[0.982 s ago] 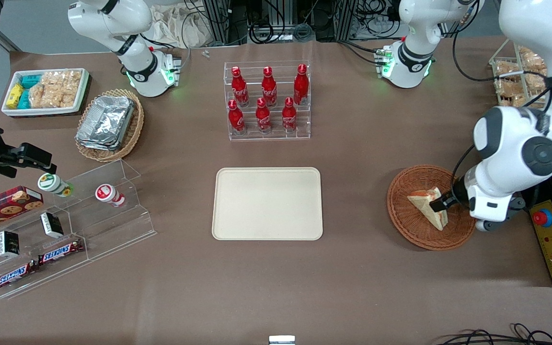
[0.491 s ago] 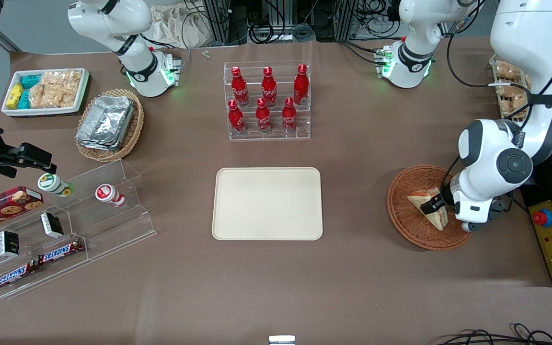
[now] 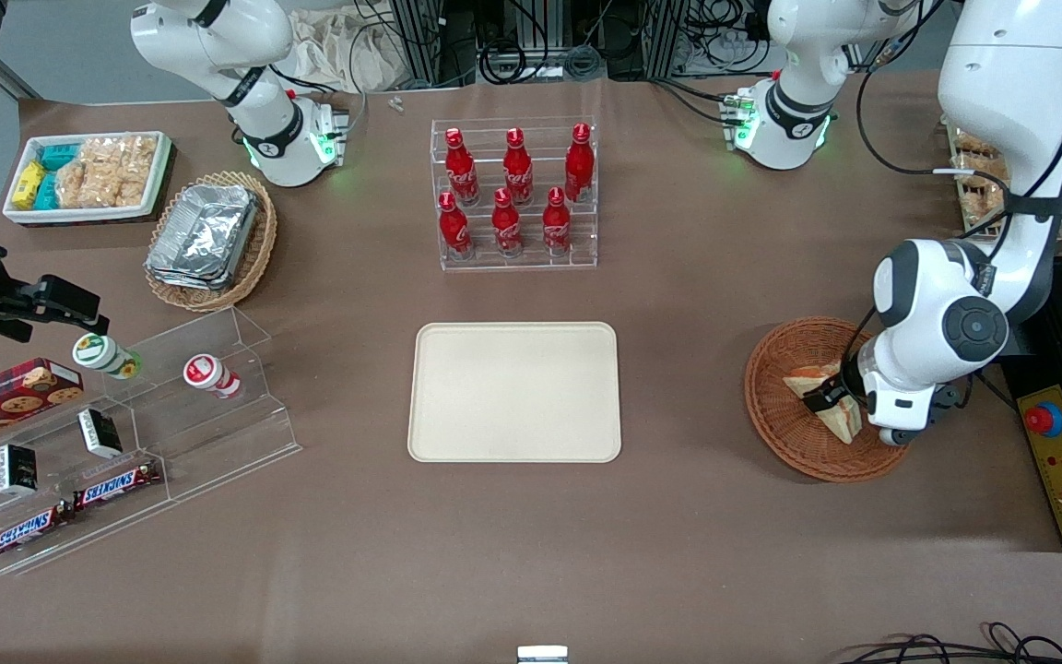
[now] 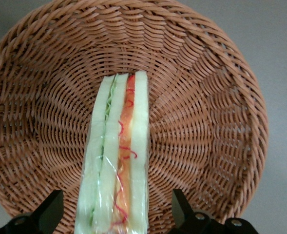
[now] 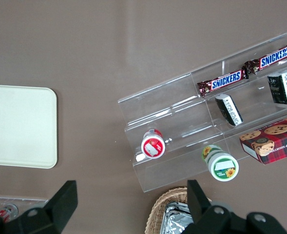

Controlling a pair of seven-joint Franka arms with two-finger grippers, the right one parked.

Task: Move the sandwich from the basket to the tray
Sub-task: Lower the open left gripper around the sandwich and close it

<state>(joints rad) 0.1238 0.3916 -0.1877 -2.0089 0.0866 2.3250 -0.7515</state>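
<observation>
Two dark fingers (image 4: 48, 214) of the gripper (image 4: 115, 219) stand spread, one on each side of the sandwich (image 4: 118, 156), and in the left wrist view neither of them touches the bread; a clear gap shows on both sides. The sandwich stands on its edge in the basket (image 4: 216, 97), wrapped in a thin clear film, with the green and the red-orange filling layers turned toward the wrist camera. So the step in hand is, as I judge it, the grasp: the gripper is low and lined up with the wedge, but the closing is not yet done. The next move calls for pressing the fingers together on the two flat bread faces, gently, because the bread looks soft and the film may be slippery, then lifting straight out of the woven bowl before carrying it sideways. In the front view the gripper (image 3: 828, 398) is in the basket (image 3: 775, 420), over the sandwich (image 3: 840, 422), near the middle of the bowl. The white forearm and its large round joint hang above the rim of the basket at the working arm's end of the table, with the wrist bent down and tilted toward the sandwich. The tray (image 3: 514, 391) lies flat toward the middle of the table, well apart from the basket, with nothing on it. Farther from the front camera than the tray stands a clear rack of red bottles (image 3: 513, 194).
</observation>
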